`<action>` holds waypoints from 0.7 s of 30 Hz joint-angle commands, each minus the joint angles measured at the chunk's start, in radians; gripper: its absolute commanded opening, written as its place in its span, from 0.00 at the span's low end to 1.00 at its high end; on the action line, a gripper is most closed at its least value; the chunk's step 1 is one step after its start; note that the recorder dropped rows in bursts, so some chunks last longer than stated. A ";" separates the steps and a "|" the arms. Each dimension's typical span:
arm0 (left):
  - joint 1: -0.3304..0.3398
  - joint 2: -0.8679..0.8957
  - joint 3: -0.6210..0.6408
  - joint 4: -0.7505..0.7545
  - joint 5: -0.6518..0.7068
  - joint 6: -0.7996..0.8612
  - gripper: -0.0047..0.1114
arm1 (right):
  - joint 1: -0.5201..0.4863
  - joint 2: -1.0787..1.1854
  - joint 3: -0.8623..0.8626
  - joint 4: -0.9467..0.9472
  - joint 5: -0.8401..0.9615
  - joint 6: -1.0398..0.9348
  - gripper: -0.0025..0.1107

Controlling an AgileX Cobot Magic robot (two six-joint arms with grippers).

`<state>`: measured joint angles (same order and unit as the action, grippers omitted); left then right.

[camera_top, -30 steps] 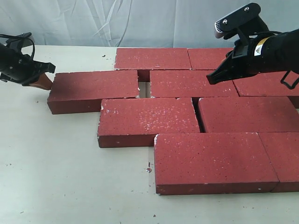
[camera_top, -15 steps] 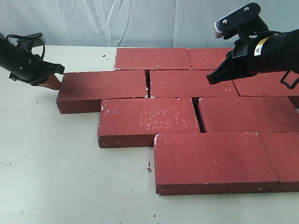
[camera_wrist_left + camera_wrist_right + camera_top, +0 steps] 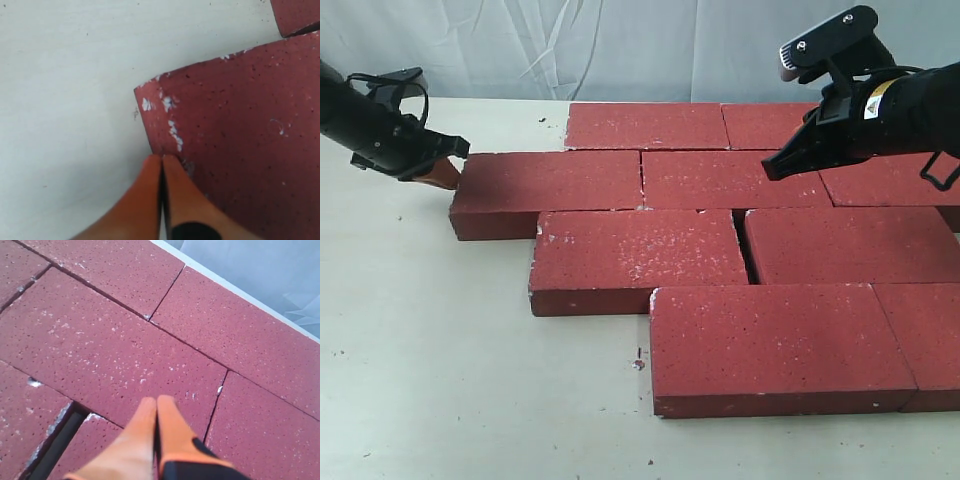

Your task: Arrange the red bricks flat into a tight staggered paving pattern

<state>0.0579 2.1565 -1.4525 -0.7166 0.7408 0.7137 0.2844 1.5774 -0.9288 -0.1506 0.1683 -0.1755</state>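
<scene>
Both jaws of the left gripper (image 3: 445, 176) are clenched together with nothing between them, and in the left wrist view their orange tips appear to touch the short end face of the end brick (image 3: 555, 185), close to the middle of that face rather than at one chipped corner. From the tips, this brick lies flat on the table (image 3: 420, 350) and stretches straight away toward the right of the exterior view, so its long axis runs along the second row and roughly in line with a push from this gripper. Its far end meets the neighbour (image 3: 720, 178) at a thin dark seam that looks nearly closed. Any further push therefore seems to have little travel left, and pressing near the middle should slide the brick instead of skewing it. The left arm is plainly the nearer one. The right gripper (image 3: 770, 172) is also clenched on nothing and hovers above the second row, well apart from the end brick. A wider slot shows in the third row between the front brick (image 3: 635, 250) and its partner (image 3: 850, 245), nearer the right gripper.
</scene>
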 commanded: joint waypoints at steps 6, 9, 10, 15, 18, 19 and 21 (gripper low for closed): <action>0.009 0.001 0.000 0.039 -0.025 0.004 0.04 | -0.004 0.003 0.006 -0.002 -0.015 -0.006 0.01; 0.031 0.001 0.000 0.047 -0.021 0.002 0.04 | -0.004 0.003 0.006 -0.002 -0.015 -0.006 0.01; 0.042 0.001 0.000 0.053 -0.021 0.002 0.04 | -0.004 0.003 0.006 -0.002 -0.015 -0.006 0.01; 0.091 -0.015 -0.004 0.069 0.038 0.000 0.04 | -0.004 0.003 0.006 -0.002 -0.015 -0.006 0.01; 0.094 -0.065 -0.004 0.127 0.063 -0.013 0.04 | -0.004 0.003 0.006 -0.002 -0.015 -0.006 0.01; 0.094 -0.083 -0.004 0.160 0.067 -0.038 0.04 | -0.004 0.003 0.006 -0.002 -0.015 -0.006 0.01; 0.079 -0.132 -0.001 0.237 0.087 -0.099 0.04 | -0.004 0.003 0.006 -0.002 -0.015 -0.006 0.01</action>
<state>0.1479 2.0926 -1.4525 -0.5574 0.7951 0.6790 0.2844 1.5774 -0.9288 -0.1506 0.1683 -0.1755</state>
